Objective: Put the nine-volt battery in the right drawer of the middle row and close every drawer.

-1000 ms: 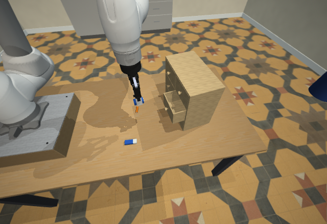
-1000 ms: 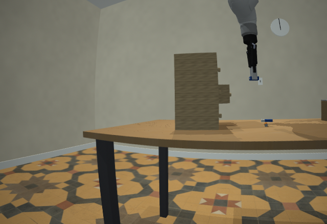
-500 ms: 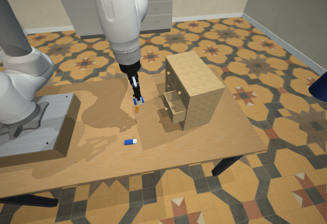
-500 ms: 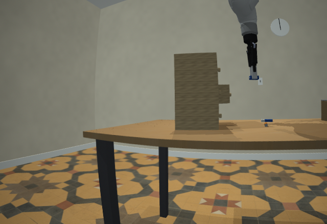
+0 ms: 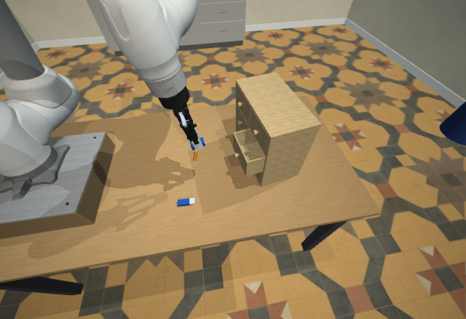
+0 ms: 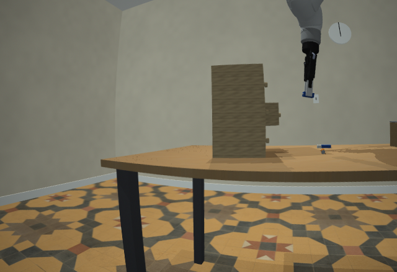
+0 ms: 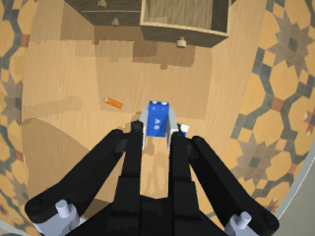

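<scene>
Spread beneath everything, the wooden table (image 5: 282,202) (image 6: 224,175) (image 7: 59,74). Reaching in from the left, the white arm (image 5: 143,33) (image 6: 309,9), raised probably to bring the load over the drawer wall. Upright toward the right, the chest (image 5: 278,100) (image 6: 237,112) (image 7: 129,18), fronts facing left. Jutting from the near column's middle row, the right drawer (image 5: 254,167) (image 6: 272,113) (image 7: 182,37), presumably open for a drop from above and still seated. Well left of that opening and higher, the gripper (image 5: 197,144) (image 6: 308,92) (image 7: 157,116), clamped on the battery by opposite sides, likely for a straight release. Lying near, a blue-and-white block (image 5: 184,202) (image 6: 325,146) (image 7: 184,129), to be left alone. Aloft between the fingertips, the nine-volt battery (image 5: 202,141) (image 6: 304,95) (image 7: 157,121): blue, boxy, pale lettering, two small pale terminals toward the chest. Left on the table, a little orange piece (image 5: 195,156) (image 6: 322,149) (image 7: 114,103).
</scene>
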Tool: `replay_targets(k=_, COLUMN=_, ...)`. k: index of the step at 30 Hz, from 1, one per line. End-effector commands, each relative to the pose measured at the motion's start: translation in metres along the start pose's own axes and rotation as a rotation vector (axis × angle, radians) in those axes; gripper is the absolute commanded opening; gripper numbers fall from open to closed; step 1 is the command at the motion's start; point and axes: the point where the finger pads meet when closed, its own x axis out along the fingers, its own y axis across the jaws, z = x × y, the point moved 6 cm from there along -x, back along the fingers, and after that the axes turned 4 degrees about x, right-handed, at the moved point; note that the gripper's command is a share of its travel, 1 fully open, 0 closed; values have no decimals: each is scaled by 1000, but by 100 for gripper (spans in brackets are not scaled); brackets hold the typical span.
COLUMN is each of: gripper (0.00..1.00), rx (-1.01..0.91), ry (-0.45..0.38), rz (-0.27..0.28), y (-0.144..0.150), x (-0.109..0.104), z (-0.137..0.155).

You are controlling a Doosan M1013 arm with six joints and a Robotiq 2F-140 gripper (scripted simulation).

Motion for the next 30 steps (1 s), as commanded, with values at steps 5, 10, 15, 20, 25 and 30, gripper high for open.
replay_targets(k=5, gripper=14, rx=-1, ry=193, rz=-16, y=1, x=3, z=15)
replay_targets(k=10, gripper=14, rx=-1, ry=291, rz=-23, y=1, x=6, z=23)
replay_targets(k=15, gripper=14, rx=-1, ry=373, rz=-29, y=2, x=8, z=29)
replay_targets(k=20, gripper=14, rx=-1, ry=460, rz=-36, y=2, x=11, z=36)
replay_targets(k=25, gripper=14, rx=-1, ry=537, rz=-41, y=3, x=14, z=42)
replay_targets(k=30, gripper=14, rx=-1, ry=581, rz=-44, y=3, x=16, z=45)
